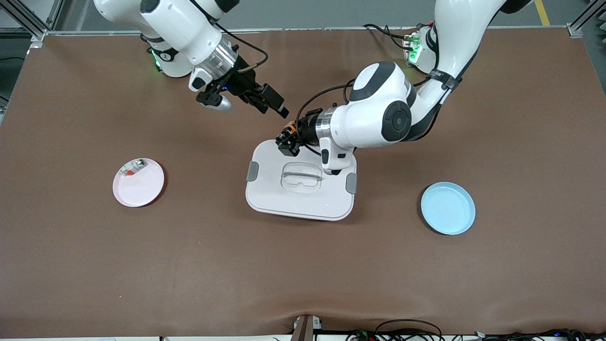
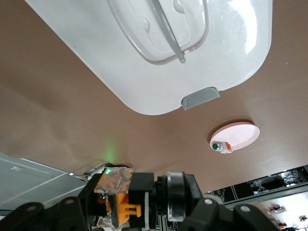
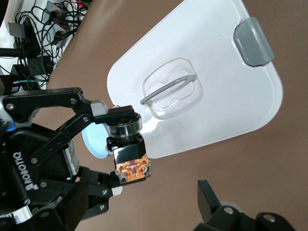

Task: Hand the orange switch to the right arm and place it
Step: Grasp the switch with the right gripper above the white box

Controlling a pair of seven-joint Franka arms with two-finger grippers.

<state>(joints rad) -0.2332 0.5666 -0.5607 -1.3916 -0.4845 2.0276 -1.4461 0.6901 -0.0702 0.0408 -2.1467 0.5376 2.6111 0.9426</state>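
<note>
the brown matte tabletop (image 1: 303, 265) shows broad bare stretches along the edge nearest the front camera and toward both ends. a white rounded-rectangular plastic box lid (image 1: 284, 194) with grey side clips and a recessed moulded handle sits at mid-table. a round pale pink plate (image 1: 142, 189) lies toward the right arm's end, well apart from the lid; a round pale blue plate (image 1: 448, 208) lies toward the left arm's end, also well apart from it.

the pink plate holds a small silvery-clear part with red-orange bits (image 1: 132, 166) against its rim on the side away from the front camera. the blue plate shows only its smooth surface.

the left arm's black two-finger gripper (image 1: 287, 140) hangs over the lid's corner on the robots' side, turned sideways, fingers clamped on the tiny orange switch with black body and round ringed cap (image 3: 126, 149). in the right wrist view the switch is pinched at its cap and its orange terminal end (image 3: 132, 169), its black middle between the fingers.

the right arm's black two-finger gripper (image 1: 275, 105) hovers over bare tabletop just beside the switch, above the lid's robot-side edge, not touching it; its fingers stand apart, one fingertip (image 3: 208, 195) showing in the right wrist view.
</note>
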